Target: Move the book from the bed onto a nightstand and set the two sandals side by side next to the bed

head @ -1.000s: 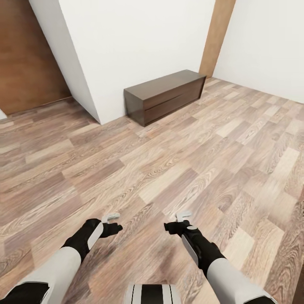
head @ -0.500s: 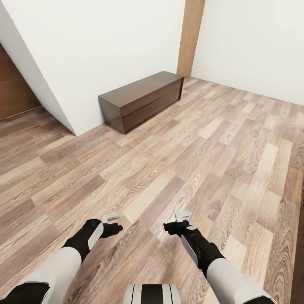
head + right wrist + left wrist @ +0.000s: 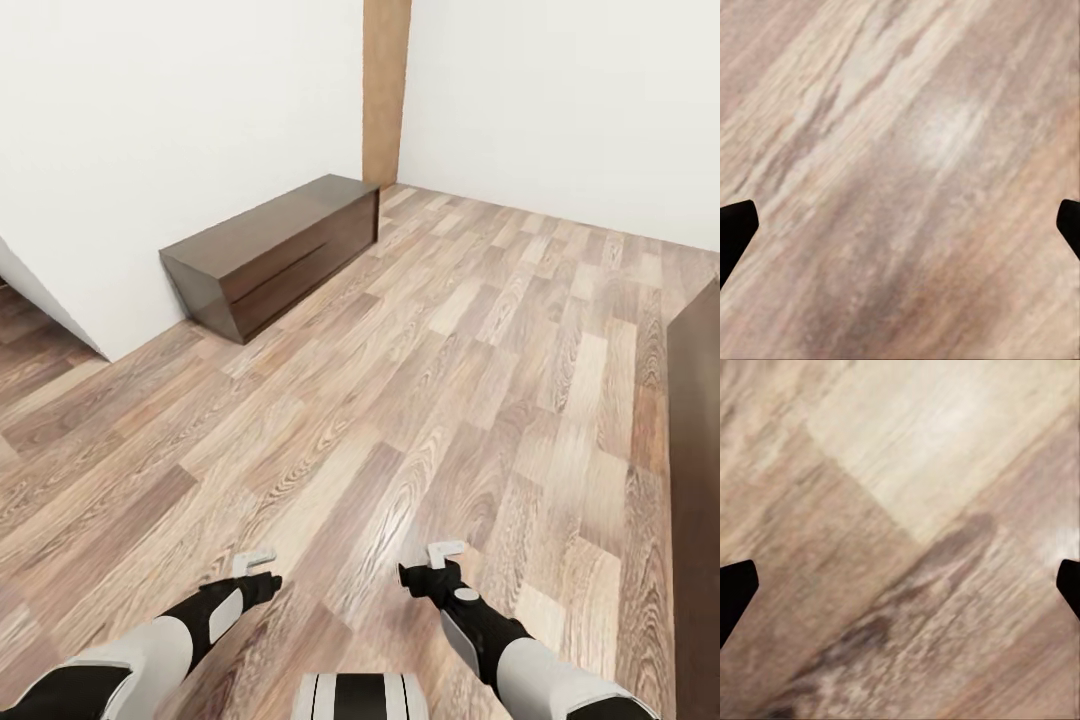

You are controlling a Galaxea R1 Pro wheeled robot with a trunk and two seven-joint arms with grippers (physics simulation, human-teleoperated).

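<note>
Ahead of you lies open plank floor [image 3: 450,380]. A low dark cabinet [image 3: 270,250] stands against the far-left wall [image 3: 150,150], its long axis running along that wall. A dark wood edge [image 3: 697,450] borders your right. Left jaws [image 3: 255,562] and right jaws [image 3: 444,552] are apart, empty, hovering over floor.

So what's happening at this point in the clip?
The robot is on its way across a room with a pale wood-plank floor, handling nothing. Both the left gripper and the right gripper are held low in front of the trunk, open and empty, with bare planks beneath them. A low dark-brown cabinet stands against the white wall ahead to the left, and a dark wooden edge shows at the right.
</note>
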